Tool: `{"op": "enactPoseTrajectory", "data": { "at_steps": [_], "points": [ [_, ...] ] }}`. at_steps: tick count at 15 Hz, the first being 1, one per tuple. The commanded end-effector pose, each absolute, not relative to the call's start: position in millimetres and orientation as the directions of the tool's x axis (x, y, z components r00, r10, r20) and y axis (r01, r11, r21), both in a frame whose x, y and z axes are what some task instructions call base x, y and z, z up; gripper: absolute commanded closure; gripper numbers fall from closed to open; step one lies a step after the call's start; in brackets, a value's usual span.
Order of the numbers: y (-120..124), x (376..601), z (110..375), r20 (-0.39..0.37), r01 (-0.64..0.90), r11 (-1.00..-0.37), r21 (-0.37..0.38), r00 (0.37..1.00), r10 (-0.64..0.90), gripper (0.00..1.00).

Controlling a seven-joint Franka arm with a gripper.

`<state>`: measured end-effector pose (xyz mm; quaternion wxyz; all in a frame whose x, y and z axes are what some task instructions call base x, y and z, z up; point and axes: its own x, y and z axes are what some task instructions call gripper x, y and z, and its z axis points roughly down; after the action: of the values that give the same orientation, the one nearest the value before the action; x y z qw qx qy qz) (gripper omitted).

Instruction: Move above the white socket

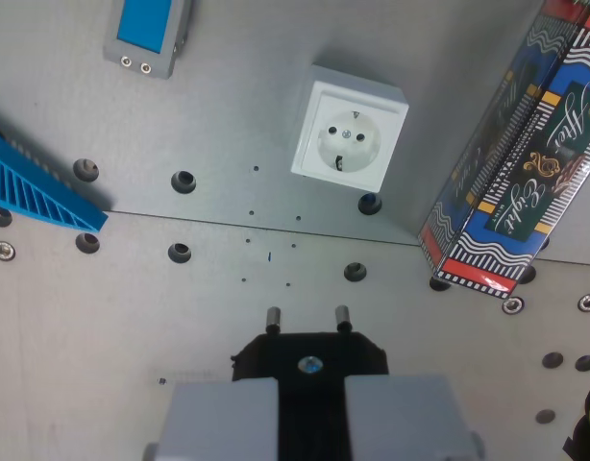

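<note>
The white socket (349, 134) is a square box with a round two-hole recess, standing on the grey metal table (218, 125) above and right of centre in the wrist view. My gripper (309, 408) is at the bottom centre, its two grey fingers (226, 418) shut on a black plug (309, 357). The plug's two metal pins (273, 318) point up the picture toward the socket. The socket lies well ahead of the pins and slightly toward the wrist view's right.
A tall patterned box (526, 154) stands at the right, close to the socket. A blue ribbed plastic part (36, 187) lies at the left edge. A grey device with a blue face (149, 34) sits at the top left. Bolt holes dot the plate.
</note>
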<state>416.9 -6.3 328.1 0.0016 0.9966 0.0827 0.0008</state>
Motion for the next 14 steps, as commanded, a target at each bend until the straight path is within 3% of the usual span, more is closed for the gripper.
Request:
{"op": "enactPoseTrajectory", "data": {
  "at_steps": [1,14],
  "points": [
    [-6.4,416.8,328.3,0.002,0.164,-0.986,0.003,0.986,0.164,1.0],
    [-8.0,416.0,319.1,0.017,0.13,-0.991,0.004,0.991,0.131,1.0]
  ]
}}
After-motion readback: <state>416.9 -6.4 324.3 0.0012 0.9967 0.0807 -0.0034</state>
